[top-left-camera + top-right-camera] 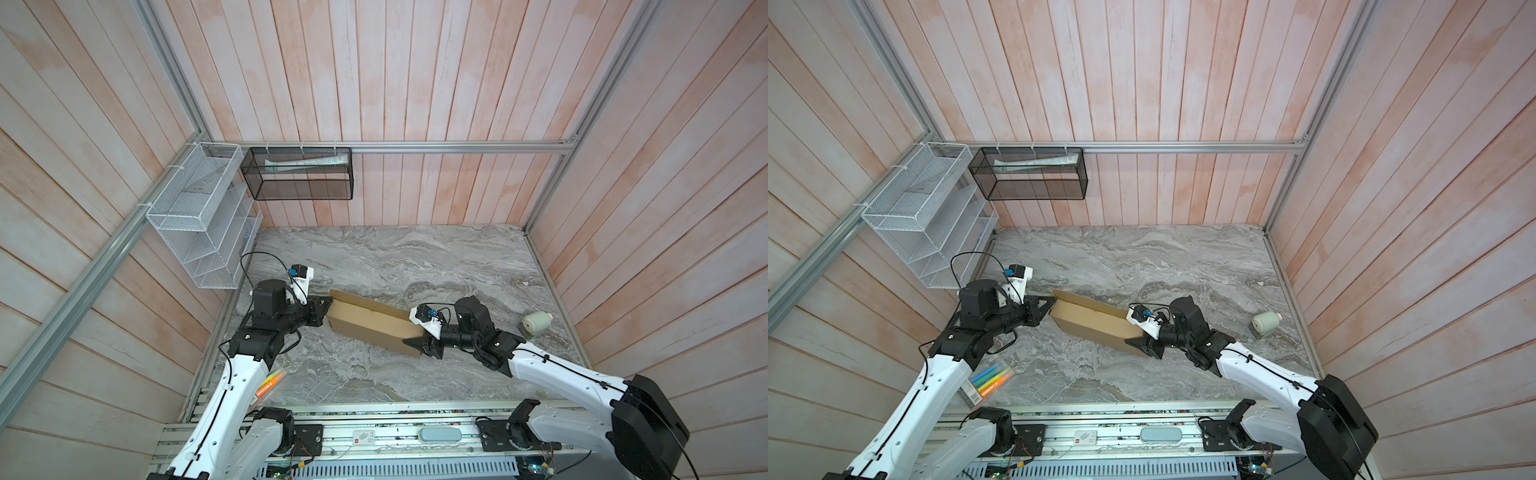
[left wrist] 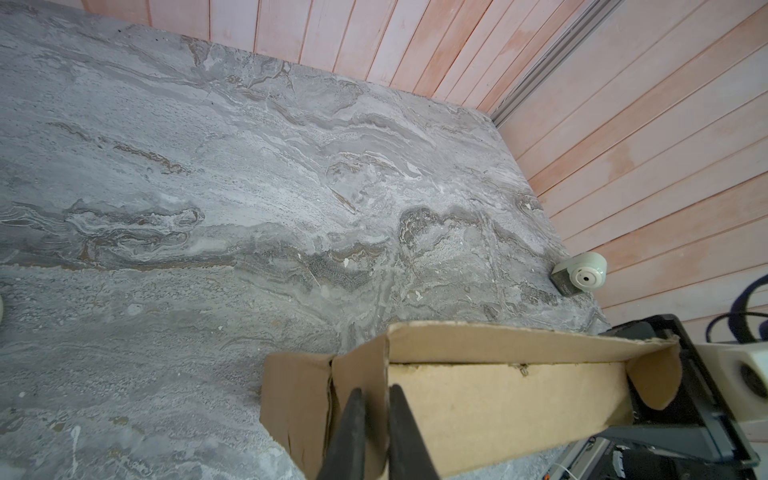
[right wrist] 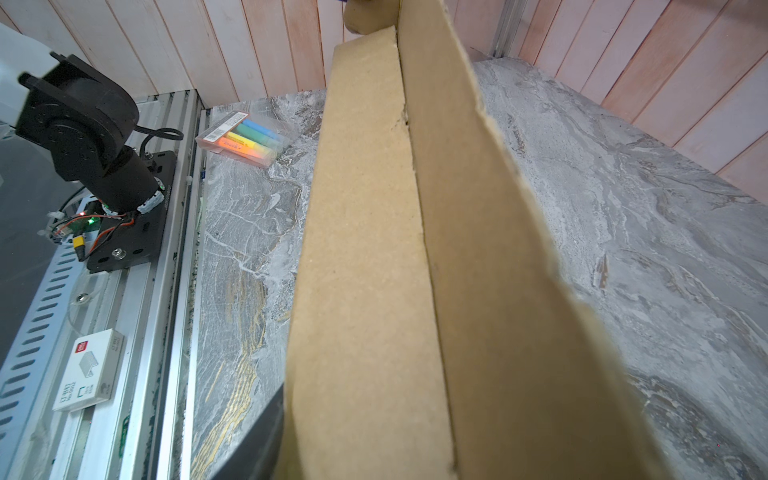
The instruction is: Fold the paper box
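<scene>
My left gripper [image 2: 377, 390] is clenched on the paper box [image 1: 370, 322], its two dark fingers [image 2: 353, 424] nipping the short end wall between them; the brown box runs away from that grip, across the marble table [image 1: 395, 257], to my right gripper [image 1: 419, 347] at its far end; there my jaws stand partly apart, grasping the box's width, one finger [image 3: 257, 436] pressed on the outer side panel and the other hidden behind cardboard; one long wall stands upright, and a rounded flap [image 2: 656, 382] is folded inward at the right gripper's end; a pale roll [image 1: 536, 323] lies well behind my right gripper.
</scene>
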You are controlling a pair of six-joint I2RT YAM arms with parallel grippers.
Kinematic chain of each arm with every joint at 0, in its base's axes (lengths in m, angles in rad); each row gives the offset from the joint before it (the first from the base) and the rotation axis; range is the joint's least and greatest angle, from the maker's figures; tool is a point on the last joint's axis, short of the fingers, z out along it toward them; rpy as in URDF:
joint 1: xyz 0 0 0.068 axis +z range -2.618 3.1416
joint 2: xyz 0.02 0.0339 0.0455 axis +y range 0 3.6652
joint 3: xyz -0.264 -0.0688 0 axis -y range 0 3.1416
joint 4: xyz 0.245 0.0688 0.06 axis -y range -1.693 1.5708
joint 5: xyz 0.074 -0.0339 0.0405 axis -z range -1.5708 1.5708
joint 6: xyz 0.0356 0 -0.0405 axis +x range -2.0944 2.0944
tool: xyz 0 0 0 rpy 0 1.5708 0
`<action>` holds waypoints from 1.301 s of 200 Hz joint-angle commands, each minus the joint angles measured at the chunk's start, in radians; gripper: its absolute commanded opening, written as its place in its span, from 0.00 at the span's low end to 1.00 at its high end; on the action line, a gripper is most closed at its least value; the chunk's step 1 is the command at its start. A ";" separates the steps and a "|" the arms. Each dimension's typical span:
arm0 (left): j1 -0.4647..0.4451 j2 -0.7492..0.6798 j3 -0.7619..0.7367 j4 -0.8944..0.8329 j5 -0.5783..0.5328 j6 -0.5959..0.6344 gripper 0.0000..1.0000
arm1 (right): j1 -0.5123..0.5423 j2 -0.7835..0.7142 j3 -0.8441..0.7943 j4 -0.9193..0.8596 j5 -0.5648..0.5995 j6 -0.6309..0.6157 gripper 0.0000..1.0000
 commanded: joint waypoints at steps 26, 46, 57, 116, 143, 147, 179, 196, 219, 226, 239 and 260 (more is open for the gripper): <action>-0.005 -0.009 0.045 0.012 -0.011 -0.005 0.15 | -0.005 0.006 0.004 0.046 -0.022 0.004 0.11; -0.005 -0.006 0.044 0.014 -0.012 -0.005 0.18 | -0.006 0.009 0.004 0.047 -0.025 0.004 0.11; -0.005 -0.004 0.042 0.014 -0.015 -0.006 0.19 | -0.005 0.009 0.003 0.046 -0.026 0.003 0.12; -0.005 -0.009 0.046 0.016 -0.030 -0.006 0.20 | -0.006 0.011 0.004 0.045 -0.025 0.006 0.11; -0.006 -0.017 0.044 0.015 -0.036 -0.008 0.20 | -0.006 0.019 0.005 0.048 -0.031 0.010 0.11; -0.006 -0.018 0.044 0.015 -0.037 -0.007 0.19 | -0.006 0.020 0.005 0.049 -0.033 0.009 0.11; -0.006 -0.029 0.030 0.017 -0.046 -0.012 0.14 | -0.006 0.024 0.008 0.049 -0.032 0.011 0.11; -0.005 -0.031 0.018 0.025 -0.047 -0.018 0.12 | -0.006 0.025 0.009 0.047 -0.030 0.011 0.11; -0.005 -0.039 -0.004 0.035 -0.061 -0.025 0.10 | -0.008 0.027 0.011 0.046 -0.034 0.010 0.11; -0.007 -0.042 -0.010 0.037 -0.068 -0.025 0.09 | -0.009 0.029 0.011 0.043 -0.039 0.010 0.11; -0.006 -0.044 -0.018 0.037 -0.079 -0.027 0.08 | -0.012 0.031 0.011 0.043 -0.045 0.010 0.11; -0.007 -0.045 -0.030 0.043 -0.093 -0.029 0.04 | -0.017 0.034 0.012 0.046 -0.057 0.011 0.11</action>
